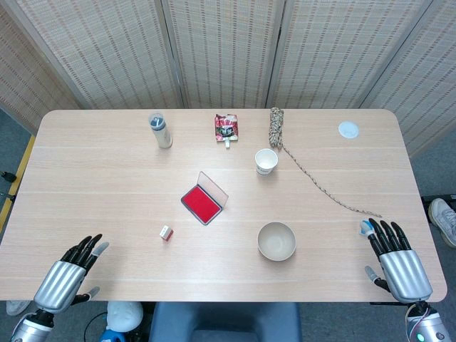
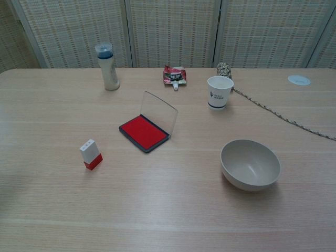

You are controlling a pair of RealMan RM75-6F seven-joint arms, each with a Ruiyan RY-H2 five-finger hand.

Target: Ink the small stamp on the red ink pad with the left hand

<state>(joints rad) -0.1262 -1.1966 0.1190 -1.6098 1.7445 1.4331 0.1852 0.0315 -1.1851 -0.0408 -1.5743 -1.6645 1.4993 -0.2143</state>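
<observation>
The small stamp (image 1: 166, 232) (image 2: 91, 154), white on top with a red base, stands upright on the table left of centre. Just right of and beyond it lies the red ink pad (image 1: 200, 201) (image 2: 143, 132), its clear lid (image 1: 214, 187) (image 2: 159, 112) propped open at the far side. My left hand (image 1: 69, 272) hovers over the table's front left corner, empty, fingers extended, well short of the stamp. Over at the front right edge my right hand (image 1: 396, 258) hovers the same way and holds nothing. The chest view shows neither hand.
A beige bowl (image 1: 276, 241) (image 2: 250, 164) sits right of the pad. Farther back stand a paper cup (image 1: 266, 161) (image 2: 219, 92), a bottle (image 1: 160, 130) (image 2: 107, 66), a red packet (image 1: 226, 128) (image 2: 175, 76), a rope bundle (image 1: 277, 125) with its trailing cord, and a white disc (image 1: 348, 129) (image 2: 298, 80).
</observation>
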